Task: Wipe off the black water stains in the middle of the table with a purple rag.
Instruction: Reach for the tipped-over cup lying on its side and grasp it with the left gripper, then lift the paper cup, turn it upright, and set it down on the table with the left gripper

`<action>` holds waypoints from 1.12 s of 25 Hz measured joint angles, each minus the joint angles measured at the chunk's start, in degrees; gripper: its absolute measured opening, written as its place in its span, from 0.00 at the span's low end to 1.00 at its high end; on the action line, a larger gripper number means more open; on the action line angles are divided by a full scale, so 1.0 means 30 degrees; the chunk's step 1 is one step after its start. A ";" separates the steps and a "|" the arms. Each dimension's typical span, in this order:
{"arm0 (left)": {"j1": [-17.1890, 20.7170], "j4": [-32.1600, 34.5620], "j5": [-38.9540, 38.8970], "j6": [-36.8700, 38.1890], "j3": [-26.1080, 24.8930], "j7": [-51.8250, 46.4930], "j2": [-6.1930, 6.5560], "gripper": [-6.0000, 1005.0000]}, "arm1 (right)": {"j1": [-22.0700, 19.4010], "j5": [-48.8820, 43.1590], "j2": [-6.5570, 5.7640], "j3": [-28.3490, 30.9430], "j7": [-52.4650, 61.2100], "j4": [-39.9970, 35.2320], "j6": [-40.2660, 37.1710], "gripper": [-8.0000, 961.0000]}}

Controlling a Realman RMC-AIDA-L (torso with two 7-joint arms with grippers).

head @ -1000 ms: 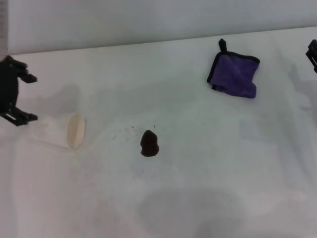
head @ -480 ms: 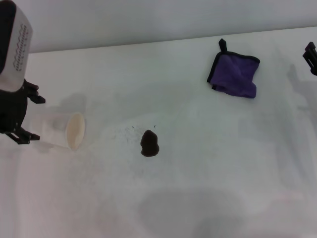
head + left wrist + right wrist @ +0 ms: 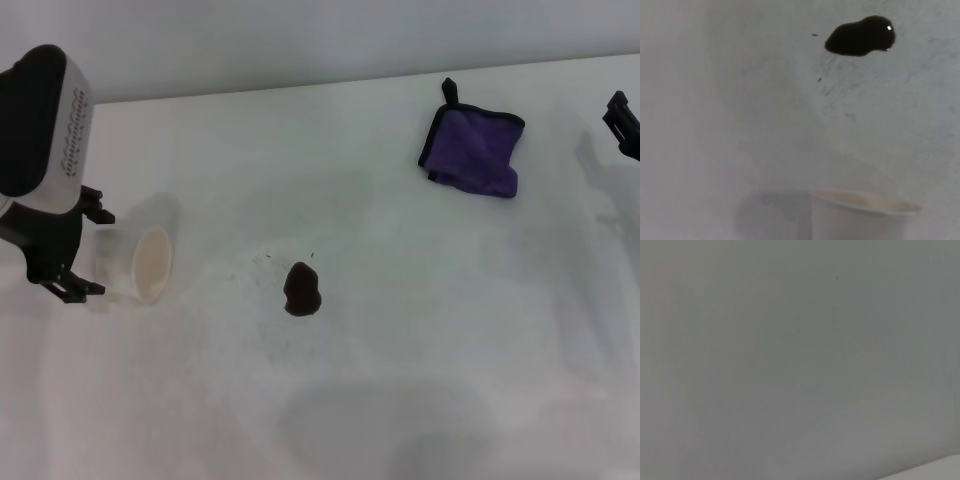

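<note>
The black water stains (image 3: pixel 301 288) are a small dark blot with fine specks on the white table (image 3: pixel 420 330); the blot also shows in the left wrist view (image 3: pixel 860 36). The purple rag (image 3: pixel 473 150) lies crumpled at the back right, black loop pointing away. My left gripper (image 3: pixel 92 253) is open at the left, its fingers on either side of the base of a white paper cup (image 3: pixel 140 263) lying on its side. My right gripper (image 3: pixel 623 122) shows only partly at the right edge, to the right of the rag and apart from it.
The cup's open mouth faces the stain; the cup also shows in the left wrist view (image 3: pixel 860 217). The table's back edge (image 3: pixel 300 90) meets a grey wall. The right wrist view shows only a plain grey surface.
My left gripper has moved down, from beside the cup's base to astride it. My right gripper has shifted slightly at the frame edge. Rag and stain have not moved.
</note>
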 joint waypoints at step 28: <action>0.0003 -0.2870 -0.1384 -0.3403 -0.0004 0.0219 -0.0315 0.81 | -0.0136 -0.0175 0.0001 -0.0168 0.0000 0.0252 -0.0130 0.90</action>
